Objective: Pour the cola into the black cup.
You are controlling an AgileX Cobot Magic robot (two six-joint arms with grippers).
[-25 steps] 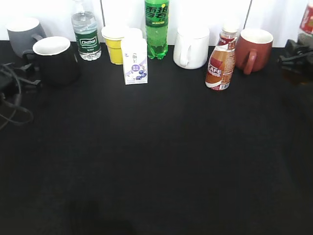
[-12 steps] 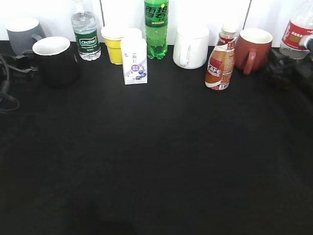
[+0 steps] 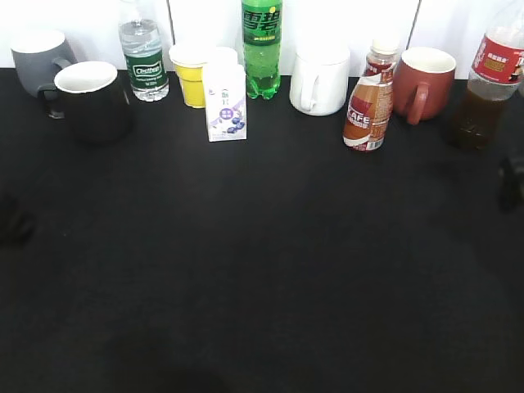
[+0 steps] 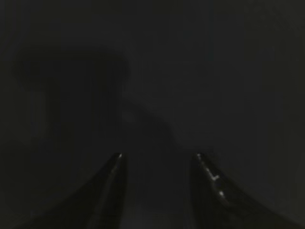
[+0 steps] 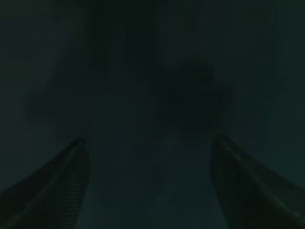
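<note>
The cola (image 3: 486, 86), a clear bottle of dark liquid with a red label, stands upright on the black table at the far right, beside the reddish-brown mug (image 3: 424, 82). The black cup (image 3: 90, 100), white inside, stands at the far left in front of the grey mug (image 3: 37, 57). Only a dark bit of my left gripper (image 3: 11, 223) shows at the left edge, well in front of the cup. My right gripper (image 3: 512, 182) shows at the right edge, in front of the cola and apart from it. Both wrist views are very dark; the left gripper (image 4: 159, 157) and the right gripper (image 5: 148, 140) have their fingers spread with nothing between them.
Along the back stand a water bottle (image 3: 142, 61), a yellow cup (image 3: 192, 74), a small white carton (image 3: 224, 102), a green soda bottle (image 3: 262, 45), a white mug (image 3: 321, 78) and a CAFE bottle (image 3: 368, 102). The black tabletop (image 3: 262, 270) stretches in front.
The right gripper let go of the cola, which now stands free at the far right, and drew back towards the front. The left arm drew back from beside the black cup.
</note>
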